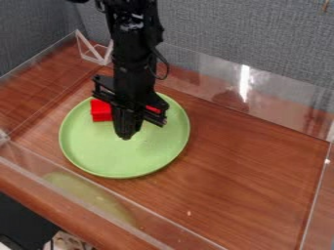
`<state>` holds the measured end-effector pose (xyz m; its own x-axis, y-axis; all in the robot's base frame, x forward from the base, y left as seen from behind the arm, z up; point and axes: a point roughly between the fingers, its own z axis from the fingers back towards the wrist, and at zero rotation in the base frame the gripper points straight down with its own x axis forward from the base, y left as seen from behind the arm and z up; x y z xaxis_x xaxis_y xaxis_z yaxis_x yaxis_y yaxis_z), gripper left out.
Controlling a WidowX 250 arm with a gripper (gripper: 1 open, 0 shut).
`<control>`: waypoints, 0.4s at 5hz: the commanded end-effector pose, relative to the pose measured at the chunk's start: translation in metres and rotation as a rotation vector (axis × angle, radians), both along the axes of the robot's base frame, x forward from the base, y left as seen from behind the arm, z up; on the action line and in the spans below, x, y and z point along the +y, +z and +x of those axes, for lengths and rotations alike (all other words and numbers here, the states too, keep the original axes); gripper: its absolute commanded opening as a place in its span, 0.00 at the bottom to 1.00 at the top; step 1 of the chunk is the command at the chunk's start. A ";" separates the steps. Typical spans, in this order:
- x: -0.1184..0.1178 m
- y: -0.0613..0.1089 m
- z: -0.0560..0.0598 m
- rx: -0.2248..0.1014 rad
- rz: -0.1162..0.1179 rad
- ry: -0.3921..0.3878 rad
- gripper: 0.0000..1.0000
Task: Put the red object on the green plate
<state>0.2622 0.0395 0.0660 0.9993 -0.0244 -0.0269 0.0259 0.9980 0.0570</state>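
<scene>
The green plate [124, 146] lay on a brown wooden table [248, 166], and everything else could be placed from it. A black arm [131, 49] came straight down over the plate's far half, its gripper [127, 130] pointing at the plate's middle. The jaws were drawn together into one dark tip just above the green surface, or perhaps touching it; I could not tell which.

The red block [101, 109] sat on the plate's far left part, just inside the rim. Most of it was hidden behind the gripper. A red chunk showed to the left of the black fingers, and a thin red sliver [155, 111] showed to their right, at about the same height. So the block seemed to run crosswise behind or between the jaws. Whether the jaws were pinching it or merely stood in front of it, I could not make out from where I stood.

Clear plastic walls [261, 83] fenced the table around the plate, one along the far side and one along the near edge. Beyond the plate's far left rim, close to the back wall, a small pale wire-like thing [89, 47] stood, too faint to identify. A grey panel [248, 29] rose behind the far wall.
</scene>
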 end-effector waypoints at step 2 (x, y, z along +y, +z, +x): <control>0.008 0.028 0.005 -0.020 -0.024 -0.041 1.00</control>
